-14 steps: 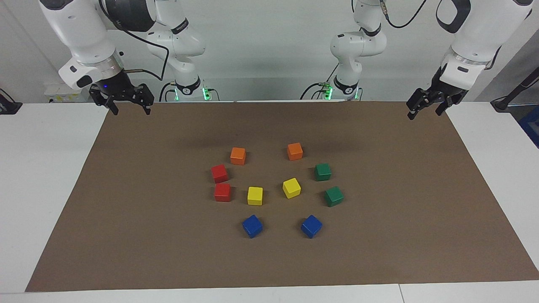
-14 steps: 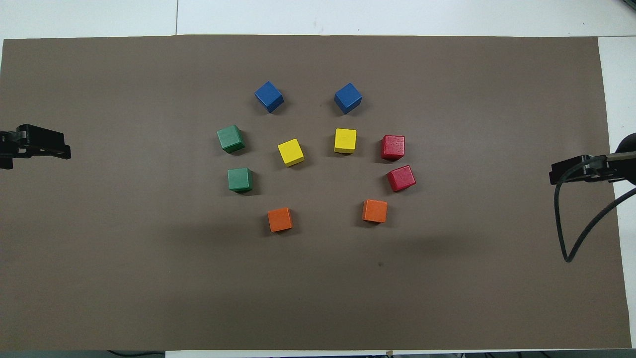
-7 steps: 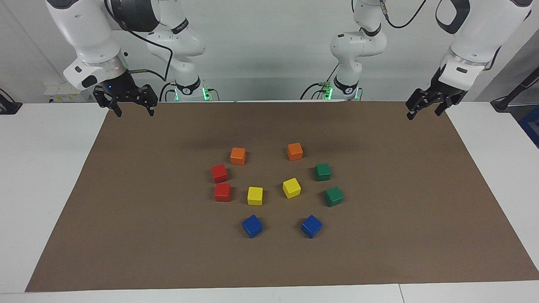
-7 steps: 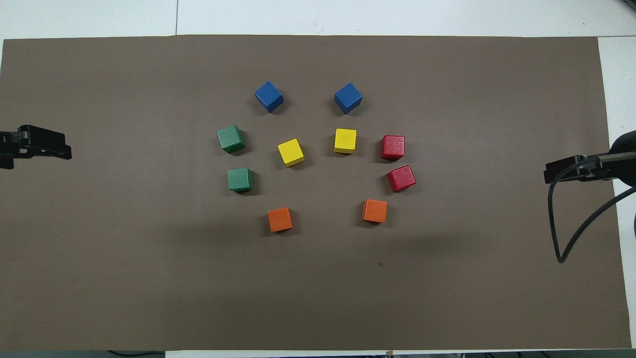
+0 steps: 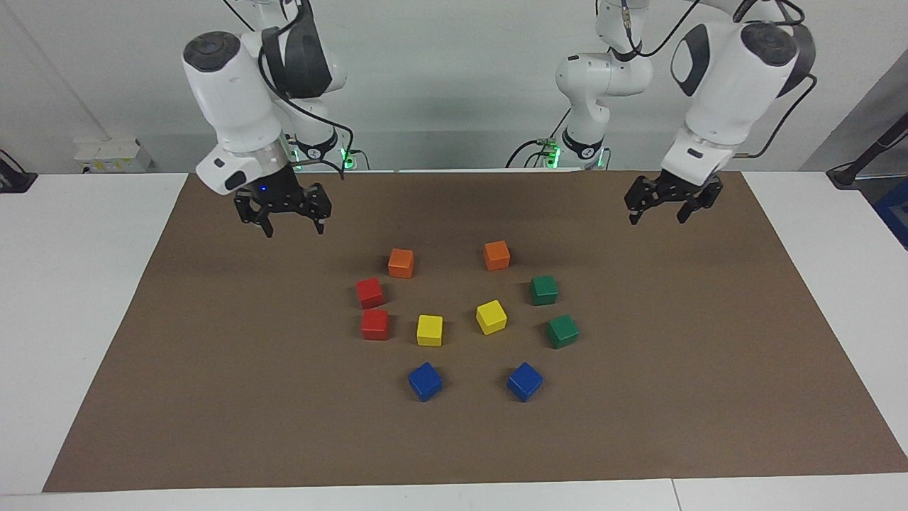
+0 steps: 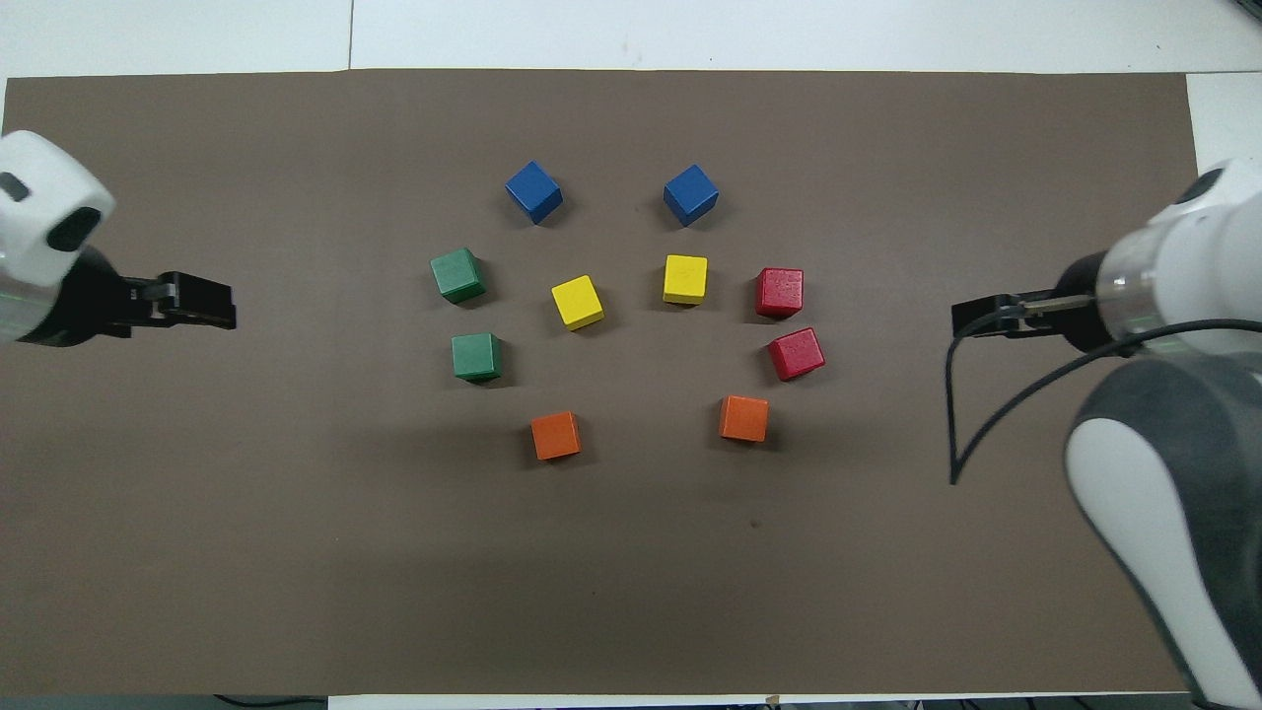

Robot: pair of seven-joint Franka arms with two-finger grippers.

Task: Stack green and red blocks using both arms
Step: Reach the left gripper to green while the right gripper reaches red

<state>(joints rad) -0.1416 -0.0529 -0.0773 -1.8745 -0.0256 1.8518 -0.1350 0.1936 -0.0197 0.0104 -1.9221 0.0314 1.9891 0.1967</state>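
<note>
In the facing view ten cubes sit singly on the brown mat [image 5: 213,397], none stacked: two red, two green, two orange, two yellow, two blue. The first red block [image 5: 369,292] lies touching or just beside the second red block [image 5: 374,324], toward the right arm's end; the first green block [image 5: 543,289] and the second green block [image 5: 562,331] lie apart, toward the left arm's end. The orange cubes [image 5: 401,262] are nearest the robots, the yellow cubes [image 5: 430,330] in the middle, the blue cubes [image 5: 425,381] farthest. The right gripper [image 5: 292,226] hangs over bare mat with its fingers spread and empty; the left gripper [image 5: 658,213] hangs over bare mat near the green pair's end, fingers apart, holding nothing. In the overhead view the same ten cubes show: two red, with the first red block [image 6: 796,353] near the second [image 6: 779,292]; two green, the first green block [image 6: 476,356] and the second [image 6: 457,274]; two orange cubes [image 6: 555,435], two yellow cubes [image 6: 685,279], two blue cubes [image 6: 533,191]. The left gripper [image 6: 197,301] and the right gripper [image 6: 991,320] come in from the mat's ends, well apart from all cubes. There are no containers in either view.
</note>
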